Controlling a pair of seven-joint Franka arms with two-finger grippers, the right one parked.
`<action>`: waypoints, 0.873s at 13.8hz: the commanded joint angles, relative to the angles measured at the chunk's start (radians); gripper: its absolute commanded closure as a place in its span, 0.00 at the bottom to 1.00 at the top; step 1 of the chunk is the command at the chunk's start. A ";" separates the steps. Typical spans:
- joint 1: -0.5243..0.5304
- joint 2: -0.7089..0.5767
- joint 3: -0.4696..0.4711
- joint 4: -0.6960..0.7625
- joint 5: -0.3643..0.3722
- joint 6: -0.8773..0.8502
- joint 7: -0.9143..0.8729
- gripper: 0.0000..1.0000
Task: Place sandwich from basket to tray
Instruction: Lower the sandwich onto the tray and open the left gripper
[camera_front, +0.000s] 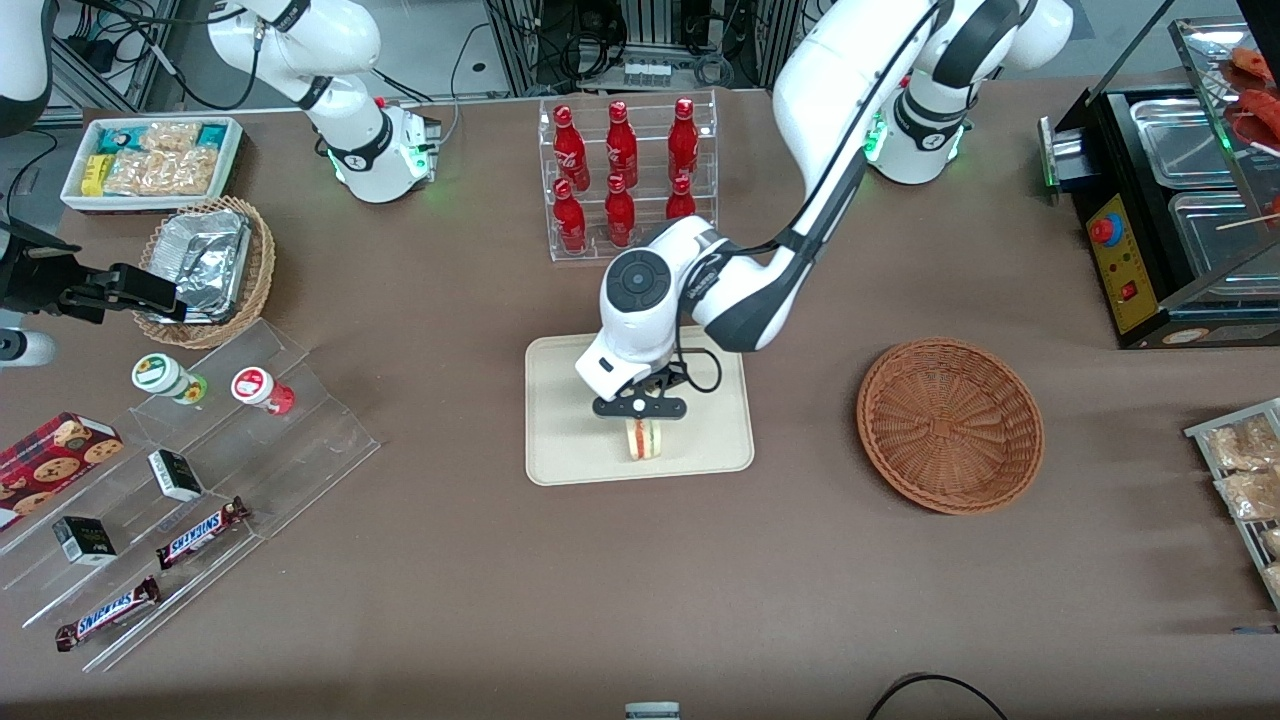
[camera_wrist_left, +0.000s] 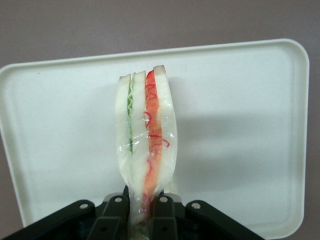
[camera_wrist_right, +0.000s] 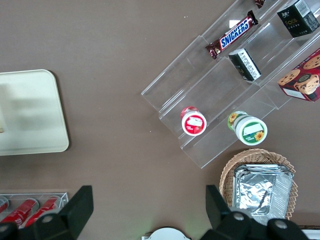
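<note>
The sandwich (camera_front: 644, 438) (camera_wrist_left: 146, 140), a wrapped wedge of white bread with red, orange and green layers, hangs upright over the cream tray (camera_front: 560, 440) (camera_wrist_left: 240, 125), near the tray's edge closest to the front camera. My left gripper (camera_front: 640, 410) (camera_wrist_left: 141, 220) is shut on the sandwich's narrow end, a black finger (camera_wrist_left: 116, 215) pressed on each side. Whether the sandwich touches the tray surface I cannot tell. The round reddish-brown basket (camera_front: 950, 423) lies beside the tray, toward the working arm's end of the table, with nothing in it.
A clear rack of red bottles (camera_front: 625, 175) stands farther from the front camera than the tray. Clear acrylic steps with snack bars and cups (camera_front: 190, 480), a tan basket holding a foil container (camera_front: 205, 265) and a white snack bin (camera_front: 150, 160) lie toward the parked arm's end.
</note>
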 joint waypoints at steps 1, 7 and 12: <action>-0.013 0.020 0.012 0.025 -0.006 -0.001 -0.019 1.00; -0.044 0.036 0.012 0.001 -0.006 -0.006 -0.020 0.90; -0.047 0.003 0.018 0.011 0.005 -0.091 -0.022 0.00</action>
